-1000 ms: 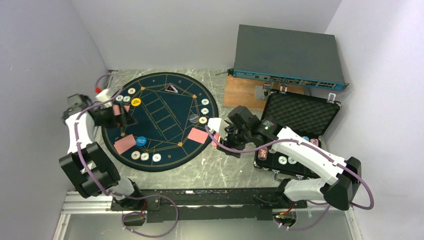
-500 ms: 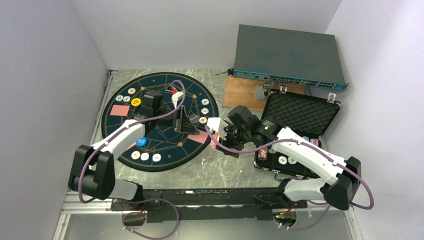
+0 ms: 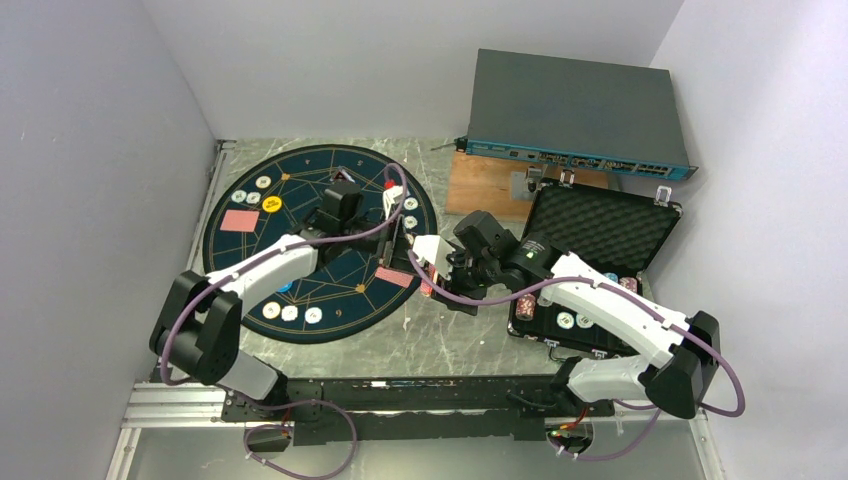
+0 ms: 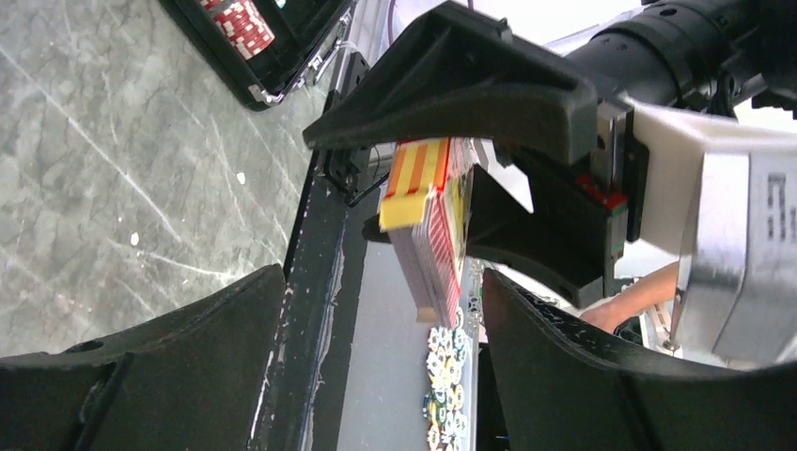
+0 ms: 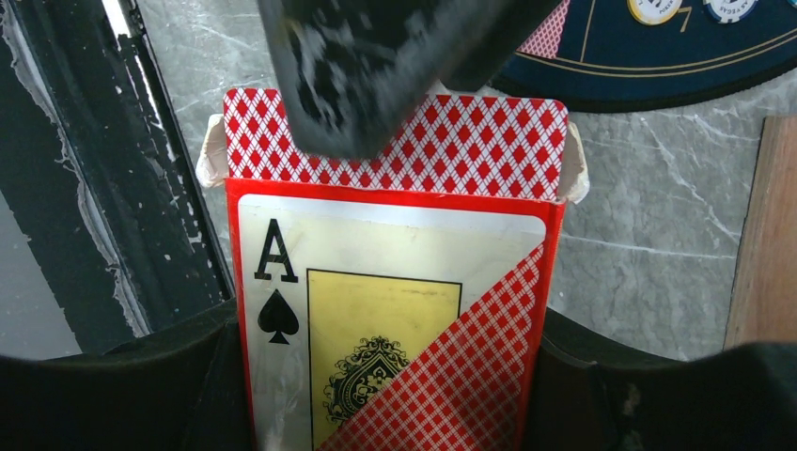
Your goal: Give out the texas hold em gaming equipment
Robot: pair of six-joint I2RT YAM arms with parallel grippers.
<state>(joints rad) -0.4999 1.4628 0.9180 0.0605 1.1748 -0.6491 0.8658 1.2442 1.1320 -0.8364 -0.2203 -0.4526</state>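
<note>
1. Deck (image 5: 395, 310) (glossy red tuck box, ace of spades on its face) sits clamped in the right end effector (image 5: 395, 376), held above the worktop (image 3: 450, 330) by the mat's (image 3: 310, 170) right edge.
2. Diamond-patterned lid flap sticks out the top, presumably so a card can be drawn.
3. Left end effector (image 4: 376, 319) straddles that end, jaws spread, gripping nothing.

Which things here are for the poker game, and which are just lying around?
For the game: card box, red-backed cards, whitish chips, yellow disc, navy mat, black case.
Just lying about: grey box, wooden board.
</note>
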